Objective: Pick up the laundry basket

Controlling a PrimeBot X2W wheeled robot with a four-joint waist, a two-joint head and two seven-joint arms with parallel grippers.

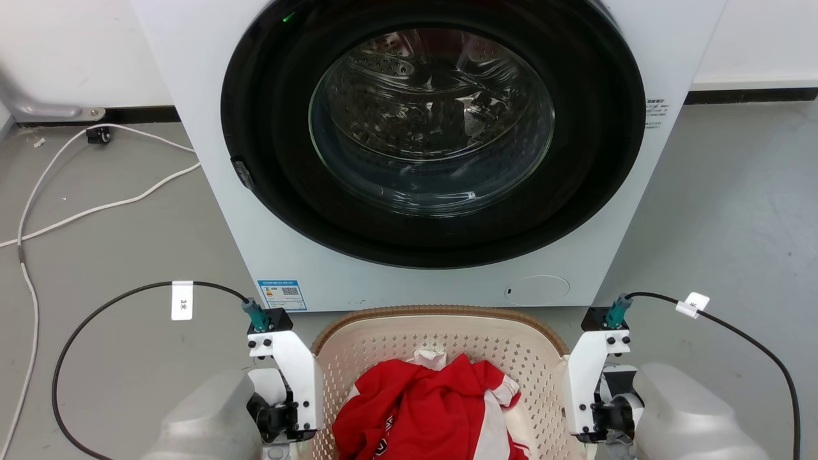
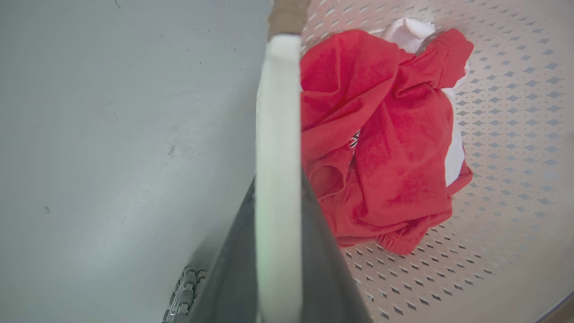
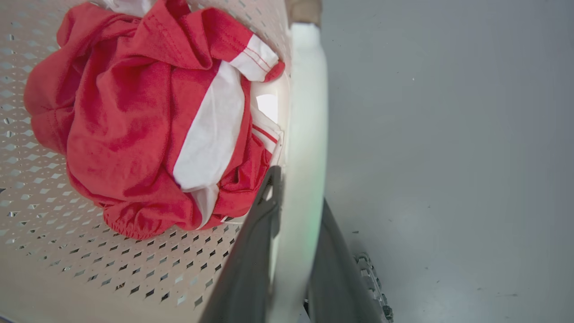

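Closest in, at the bottom corners of the head view, are the pale left forearm (image 1: 204, 418) and right forearm (image 1: 693, 415). They flank the laundry basket (image 1: 441, 311) at bottom centre, right in front of the washer (image 1: 211, 191) on the grey floor (image 1: 115, 255). A red and white garment (image 1: 415, 409) is heaped inside.

Over to the left wrist view: the left tool (image 2: 279, 179) straddles the basket's white handle (image 2: 278, 112), with dark fingers (image 2: 233, 278) on either side. It looks clamped on, though blur makes contact hard to judge.

Right wrist view: the right tool (image 3: 299, 188) does likewise, gripping the opposite handle (image 3: 307, 89) mid-frame.
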